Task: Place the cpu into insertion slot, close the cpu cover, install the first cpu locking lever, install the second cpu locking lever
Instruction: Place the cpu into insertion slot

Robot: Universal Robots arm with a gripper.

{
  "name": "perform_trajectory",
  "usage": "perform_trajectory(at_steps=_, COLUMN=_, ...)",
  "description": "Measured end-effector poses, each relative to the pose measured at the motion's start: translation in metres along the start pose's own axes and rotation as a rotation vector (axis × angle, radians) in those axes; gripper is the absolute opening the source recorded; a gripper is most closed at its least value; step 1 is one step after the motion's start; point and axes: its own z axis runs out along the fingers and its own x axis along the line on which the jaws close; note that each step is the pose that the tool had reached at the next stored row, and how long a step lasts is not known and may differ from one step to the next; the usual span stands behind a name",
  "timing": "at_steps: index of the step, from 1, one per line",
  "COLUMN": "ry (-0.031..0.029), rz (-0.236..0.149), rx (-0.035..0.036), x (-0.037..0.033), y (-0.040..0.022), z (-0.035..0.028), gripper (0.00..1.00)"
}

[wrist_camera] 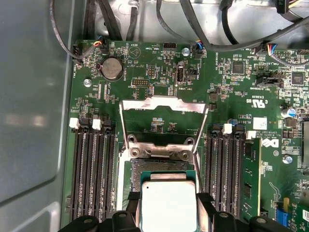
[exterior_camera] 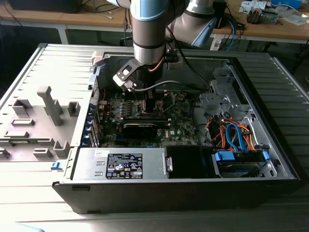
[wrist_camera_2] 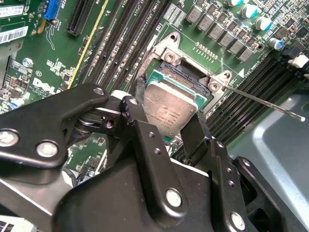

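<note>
Just above centre in the exterior view, your gripper [exterior_camera: 149,106] clamps the cpu [wrist_camera_2: 169,110] over the insertion slot [wrist_camera: 159,166], cpu cover [wrist_camera: 164,104] swung open.

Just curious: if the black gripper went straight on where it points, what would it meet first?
Likely the square dark silver-rimmed socket, directly beyond the flat silver-grey chip the gripper holds.
</note>
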Motion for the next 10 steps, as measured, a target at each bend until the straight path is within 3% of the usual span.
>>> perform_trajectory(at_steps=10, ry=-0.0001, rz=0.000, rx=0.0000, x=0.0036, y=0.0001, z=0.0020, gripper=0.55)
